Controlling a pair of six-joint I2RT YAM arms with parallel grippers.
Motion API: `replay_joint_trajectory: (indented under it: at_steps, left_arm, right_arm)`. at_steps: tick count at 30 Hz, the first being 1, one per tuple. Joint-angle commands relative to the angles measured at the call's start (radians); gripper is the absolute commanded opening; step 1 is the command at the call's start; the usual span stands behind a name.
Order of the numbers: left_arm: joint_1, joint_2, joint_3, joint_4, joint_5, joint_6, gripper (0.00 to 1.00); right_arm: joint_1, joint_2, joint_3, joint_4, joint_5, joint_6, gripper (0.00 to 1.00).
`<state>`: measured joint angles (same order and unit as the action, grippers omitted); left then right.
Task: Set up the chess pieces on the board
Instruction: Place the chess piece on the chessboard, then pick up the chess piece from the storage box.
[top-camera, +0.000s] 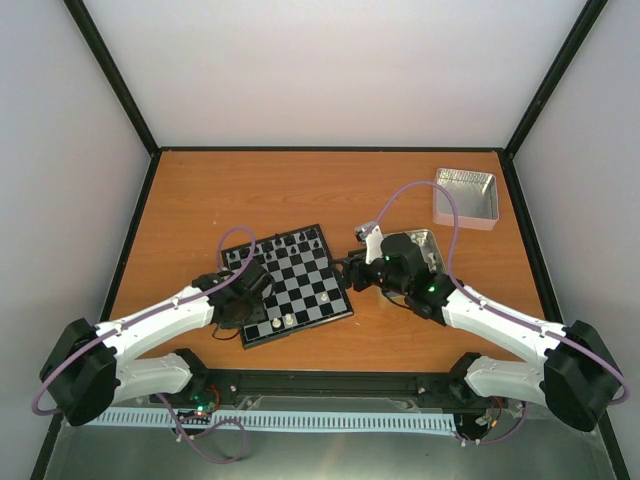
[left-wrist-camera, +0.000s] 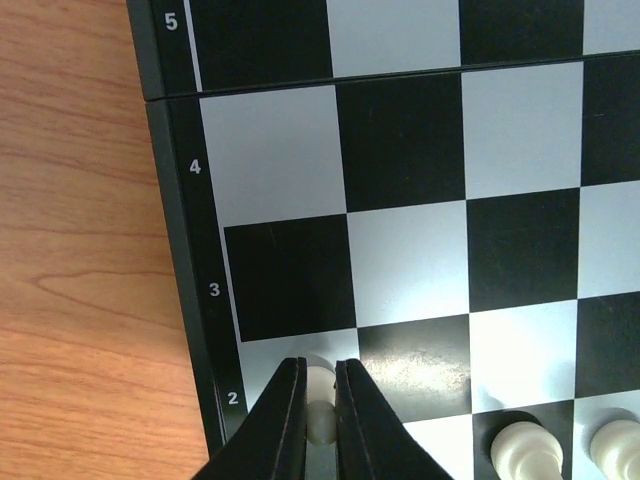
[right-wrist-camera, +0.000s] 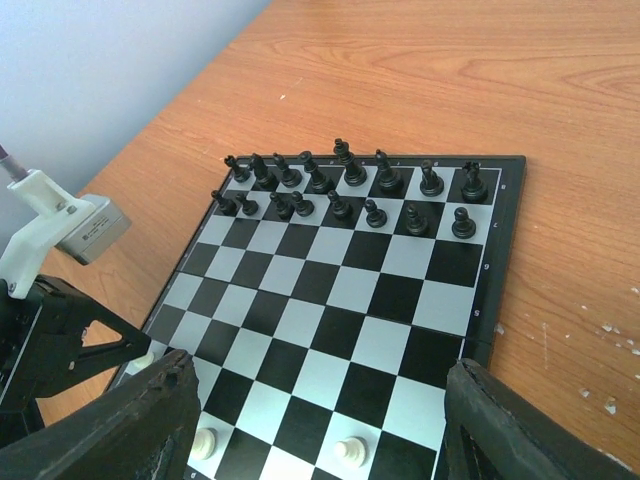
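Wood table (top-camera: 300, 190). Board (top-camera: 300, 285) lies flat on it, under left gripper (left-wrist-camera: 320, 366) jaws and ahead of right gripper (right-wrist-camera: 320, 370) jaws. Near tin (top-camera: 427, 240) just behind right jaws, far tin (top-camera: 466, 197) well behind.

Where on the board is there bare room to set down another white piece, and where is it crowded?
Bare: the middle ranks of the board, between the black pieces and the white pieces. Most near-rank squares are open. Crowded: the two far ranks, and the near corner where the left gripper pinches a white pawn.

Orange-brown wooden table (top-camera: 300, 190) — black-edged; plain white walls (top-camera: 340, 70) on three sides; black corner posts (top-camera: 110, 72); soft, even light.
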<state>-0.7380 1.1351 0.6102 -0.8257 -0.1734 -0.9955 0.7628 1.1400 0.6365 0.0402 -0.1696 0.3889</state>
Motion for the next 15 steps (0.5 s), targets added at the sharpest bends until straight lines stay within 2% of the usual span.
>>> replay_joint_trajectory:
  at_steps: [1,2,5,7,11,15]
  left_arm:
    - [-0.009,0.010,-0.007,0.007,-0.016,-0.030,0.02]
    - [-0.009,0.007,-0.009,0.007,-0.014,-0.034,0.05]
    - [-0.009,-0.005,0.007,-0.037,-0.040,-0.052,0.30]
    - [-0.009,-0.018,0.020,-0.052,-0.048,-0.061,0.38]
    - [-0.009,-0.040,0.064,-0.087,-0.044,-0.060,0.39]
    - [-0.009,-0.090,0.117,-0.134,-0.132,-0.065,0.40]
  right_arm:
    - [0.007,0.004,-0.005,0.002,0.020,-0.001,0.67]
    - [0.007,0.003,-0.006,0.001,0.022,-0.001,0.67]
    - [0.007,-0.001,-0.003,-0.006,0.036,-0.001,0.67]
    - [0.007,-0.007,-0.001,-0.010,0.049,-0.003,0.67]
    - [0.007,-0.026,0.001,-0.025,0.107,0.000,0.67]
    - [0.001,-0.026,0.018,-0.105,0.277,0.053,0.67]
